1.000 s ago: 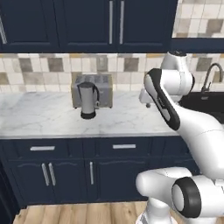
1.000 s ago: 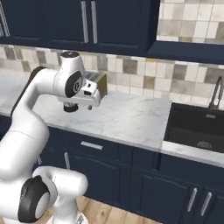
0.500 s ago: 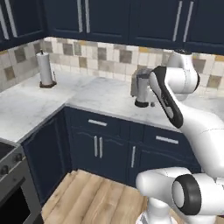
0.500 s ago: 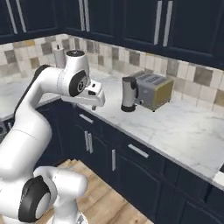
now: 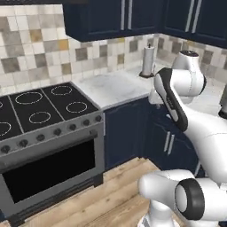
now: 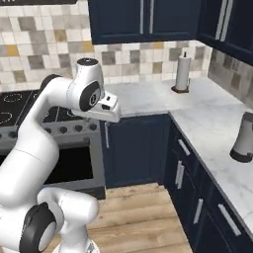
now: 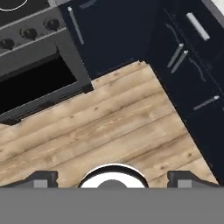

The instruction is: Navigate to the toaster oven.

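The dark red toaster oven is out of view. My gripper (image 7: 113,178) hangs over the wooden floor and points down at it. Its two dark fingertips (image 7: 43,177) stand wide apart, open, with nothing between them. In the right base view the white hand (image 6: 109,108) is held at chest height, in front of the seam between the range and the navy corner cabinet.
A large grey range oven (image 5: 48,146) with a black cooktop (image 6: 15,106) is on the left. A marble counter (image 5: 115,86) wraps the corner, with a paper towel holder (image 6: 183,71) at the back and a grey jug (image 6: 243,138) on the right. Wooden floor (image 7: 113,127) lies open below.
The base has turned left, so the whole scene slid right. The silver toaster left the views, the jug moved to the right edge, and the range oven came in.
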